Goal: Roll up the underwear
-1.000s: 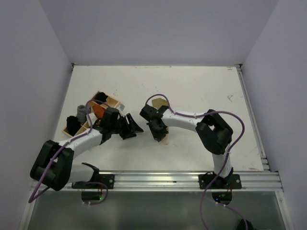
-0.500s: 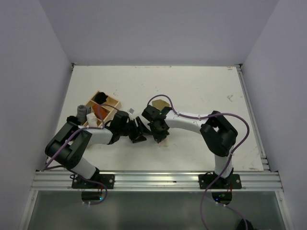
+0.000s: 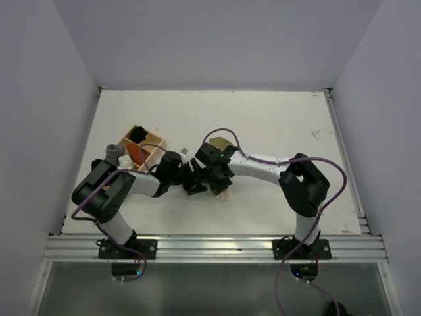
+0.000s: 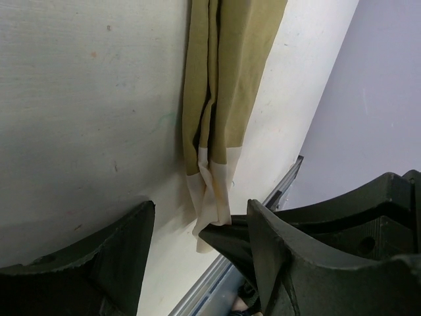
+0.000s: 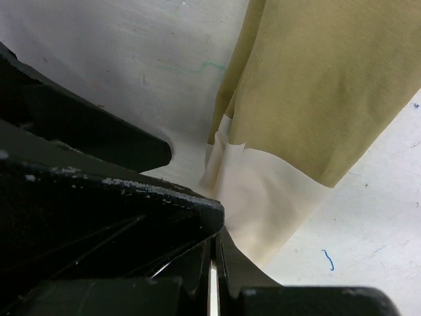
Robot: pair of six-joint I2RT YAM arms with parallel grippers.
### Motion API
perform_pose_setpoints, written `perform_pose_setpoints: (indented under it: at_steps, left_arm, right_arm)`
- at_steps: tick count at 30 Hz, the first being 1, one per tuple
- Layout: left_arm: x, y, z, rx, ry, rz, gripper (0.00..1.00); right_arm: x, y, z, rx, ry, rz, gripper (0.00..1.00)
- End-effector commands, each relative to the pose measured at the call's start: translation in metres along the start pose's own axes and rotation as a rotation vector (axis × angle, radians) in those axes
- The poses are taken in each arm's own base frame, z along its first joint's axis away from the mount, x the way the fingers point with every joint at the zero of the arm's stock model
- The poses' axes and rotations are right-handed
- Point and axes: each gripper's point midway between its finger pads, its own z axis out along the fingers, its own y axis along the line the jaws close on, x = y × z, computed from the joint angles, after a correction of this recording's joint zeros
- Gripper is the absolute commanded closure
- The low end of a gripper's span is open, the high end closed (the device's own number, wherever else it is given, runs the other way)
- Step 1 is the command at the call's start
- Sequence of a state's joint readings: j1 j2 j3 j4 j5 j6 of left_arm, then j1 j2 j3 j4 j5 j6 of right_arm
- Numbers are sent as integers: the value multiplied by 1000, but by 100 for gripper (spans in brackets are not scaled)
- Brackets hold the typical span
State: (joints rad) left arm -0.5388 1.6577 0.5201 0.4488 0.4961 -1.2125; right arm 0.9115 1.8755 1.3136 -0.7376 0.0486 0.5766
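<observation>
Limp, light and thin, the underwear (image 4: pixel 227 72) lies flat on the table (image 4: pixel 79 99) between the arms, best pinched at its cream hem (image 4: pixel 214 187), which the left gripper (image 4: pixel 197 220) straddles wide open and empty while the right gripper (image 5: pixel 216 230) sits closed there, hold unclear.

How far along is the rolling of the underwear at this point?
Done: the underwear lies folded into a narrow strip. In hand: the right gripper appears to pinch its cream end, with the left gripper open, one finger on either side of that end. Left: the whole roll; no turn shows yet.
</observation>
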Motion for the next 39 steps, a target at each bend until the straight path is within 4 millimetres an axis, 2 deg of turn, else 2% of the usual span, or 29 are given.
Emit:
perform_pose_setpoints:
  at_steps: [1,11,19,26,30,36,39]
  left_arm:
    - [-1,-15,8,44,-1,11,37]
    - [11,-15,16,32,40,-44,42]
    - [9,-19,6,40,9,-103,44]
    - [6,-22,5,46,1,-137,55]
    - [4,-24,7,31,2,-125,56]
    - [4,-16,11,-12,12,-147,55]
    - [3,-16,12,-12,7,-145,52]
  right_arm:
    - [-9,11,-15,-56,-48,22,100]
    - [-11,15,-16,-70,-55,34,100]
    - [-6,15,-20,-97,-73,73,100]
    - [-2,11,-21,-93,-72,76,100]
    - [-3,13,-23,-93,-68,64,100]
    - [-4,14,-24,-100,-73,61,100]
    - [-2,13,-22,-102,-68,65,100]
